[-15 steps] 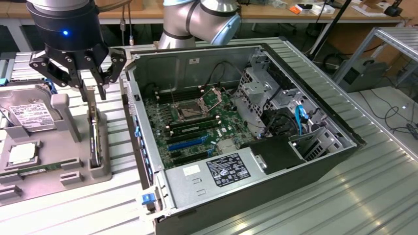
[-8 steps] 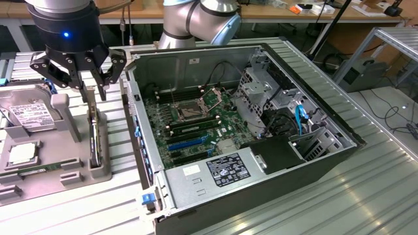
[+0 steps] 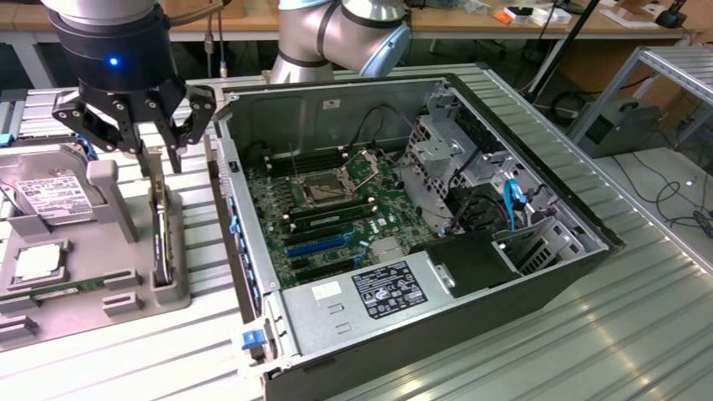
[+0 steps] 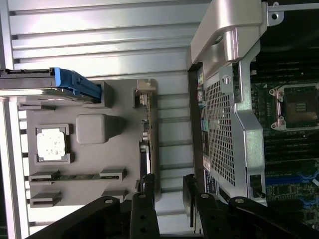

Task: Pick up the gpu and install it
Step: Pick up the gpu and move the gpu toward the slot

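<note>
Gripper (image 4: 168, 185): jaws part open, nothing between them, poised just above one end of the gpu (image 3: 165, 238).
gpu: standing on edge in a slot of the grey holder (image 3: 112, 296), beside the computer case (image 3: 446, 334).
computer case: lying open, motherboard (image 3: 334, 209) exposed.
hard drive (image 3: 50, 196): on the holder, toward the exterior view's left.

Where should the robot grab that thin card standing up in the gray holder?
The best grip is probably the gpu's top long edge, coming straight down from above, with a finger on each flat face. It stands on edge in the gray tray's slot, so only that upper edge is free.
</note>
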Motion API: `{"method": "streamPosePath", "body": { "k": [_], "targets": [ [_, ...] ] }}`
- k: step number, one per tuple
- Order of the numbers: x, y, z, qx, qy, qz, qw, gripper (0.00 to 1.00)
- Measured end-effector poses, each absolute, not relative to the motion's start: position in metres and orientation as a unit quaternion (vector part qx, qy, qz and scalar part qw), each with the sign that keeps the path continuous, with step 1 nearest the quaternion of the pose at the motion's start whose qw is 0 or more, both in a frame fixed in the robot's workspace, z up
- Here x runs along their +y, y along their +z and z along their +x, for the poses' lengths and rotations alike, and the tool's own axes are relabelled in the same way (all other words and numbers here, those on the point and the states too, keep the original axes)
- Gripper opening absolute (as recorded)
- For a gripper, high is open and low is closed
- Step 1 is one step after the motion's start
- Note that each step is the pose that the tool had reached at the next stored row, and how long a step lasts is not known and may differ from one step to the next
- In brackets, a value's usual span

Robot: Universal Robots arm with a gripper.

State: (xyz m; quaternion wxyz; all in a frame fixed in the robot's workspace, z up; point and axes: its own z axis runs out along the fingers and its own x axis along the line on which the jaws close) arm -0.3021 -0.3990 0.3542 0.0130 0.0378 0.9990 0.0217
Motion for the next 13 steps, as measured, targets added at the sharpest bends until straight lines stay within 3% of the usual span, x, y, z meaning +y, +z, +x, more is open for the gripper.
{"method": "streamPosePath", "body": {
  "k": [13],
  "targets": [
    [-0.399, 0.3491, -0.3021, 0.999, 0.022, 0.038, 0.013, 0.36]
  ]
}}
